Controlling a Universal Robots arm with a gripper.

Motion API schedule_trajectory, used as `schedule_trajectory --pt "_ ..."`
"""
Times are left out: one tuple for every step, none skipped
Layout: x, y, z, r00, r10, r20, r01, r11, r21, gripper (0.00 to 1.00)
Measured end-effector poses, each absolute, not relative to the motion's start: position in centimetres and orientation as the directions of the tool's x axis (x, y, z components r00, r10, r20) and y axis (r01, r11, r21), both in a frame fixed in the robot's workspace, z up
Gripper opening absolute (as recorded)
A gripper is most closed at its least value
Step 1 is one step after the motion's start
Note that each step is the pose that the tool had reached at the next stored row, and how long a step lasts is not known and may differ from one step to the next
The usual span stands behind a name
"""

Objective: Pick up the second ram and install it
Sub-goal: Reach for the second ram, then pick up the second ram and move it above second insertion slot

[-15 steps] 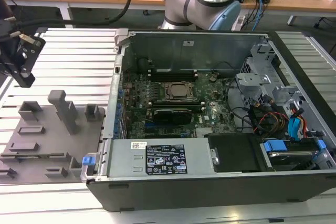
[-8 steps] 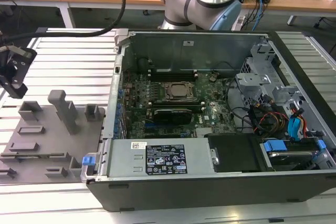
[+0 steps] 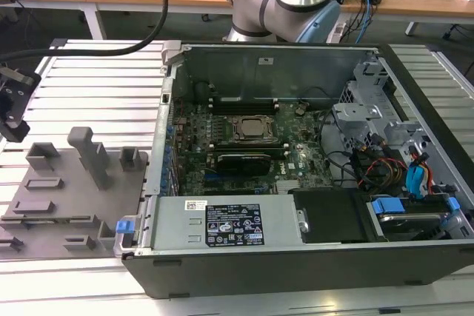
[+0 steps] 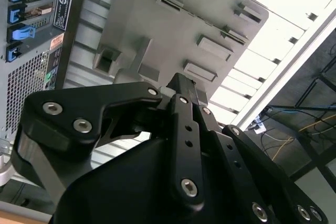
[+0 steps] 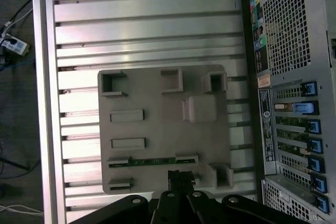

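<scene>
closest to the wrist cameras is the gripper (image 5: 181,178), a black claw on jointed links. in both wrist views its two fingers meet at the tips, so the claw reads as clenched with nothing between them. it hangs above the near edge of a grey plastic tray (image 5: 157,103) without touching it. in the exterior view the gripper (image 3: 15,109) sits at that view's far left, over the tray's outer side.

just beyond the fingertips in the first wrist view lies the second ram (image 5: 152,160). it is a thin green strip standing on its long edge, caught between two low grey holders on the tray. the holders seem meant to keep the stick upright, so a claw coming from above can pinch its flat faces.

the tray rests on a ribbed aluminium table (image 5: 147,24). beside it, on the exterior view's right, an open computer case (image 3: 296,257) lies on its side with its cover off, leaving the board reachable from above. inside, long black slots (image 3: 244,103) run beside the square processor (image 3: 250,128). the ram is well apart from them, not yet lifted.
</scene>
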State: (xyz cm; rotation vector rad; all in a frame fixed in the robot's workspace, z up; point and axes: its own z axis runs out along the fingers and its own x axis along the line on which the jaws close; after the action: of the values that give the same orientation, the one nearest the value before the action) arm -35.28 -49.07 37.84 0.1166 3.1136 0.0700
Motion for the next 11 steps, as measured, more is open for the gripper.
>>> schedule_trajectory --pt "-35.28 -49.07 37.84 -0.997 0.075 -0.023 0.074 0.996 0.046 0.11" --pt "-35.29 -49.07 37.84 -0.997 0.075 -0.023 0.074 0.996 0.046 0.11" --pt "-35.29 -49.07 37.84 -0.997 0.075 -0.023 0.074 0.996 0.046 0.11" --pt "-35.30 -49.07 37.84 -0.997 0.075 -0.023 0.074 0.996 0.046 0.11" --pt "-35.30 -49.07 37.84 -0.997 0.071 -0.023 0.070 0.996 0.046 0.11" --pt "-35.31 -49.06 37.84 -0.999 0.043 -0.023 0.042 0.998 0.046 0.11" --pt "-35.31 -49.06 37.84 -0.999 0.026 -0.023 0.025 0.999 0.046 0.11" --pt "-35.30 -49.07 37.84 -1.000 0.008 -0.023 0.007 0.999 0.046 0.11" --pt "-35.30 -49.07 37.84 -1.000 -0.018 -0.023 -0.019 0.999 0.046 0.11" --pt "-35.30 -49.07 37.84 -0.998 -0.066 -0.023 -0.067 0.997 0.046 0.11" --pt "-35.30 -49.07 37.84 -0.992 -0.123 -0.023 -0.124 0.991 0.046 0.11"
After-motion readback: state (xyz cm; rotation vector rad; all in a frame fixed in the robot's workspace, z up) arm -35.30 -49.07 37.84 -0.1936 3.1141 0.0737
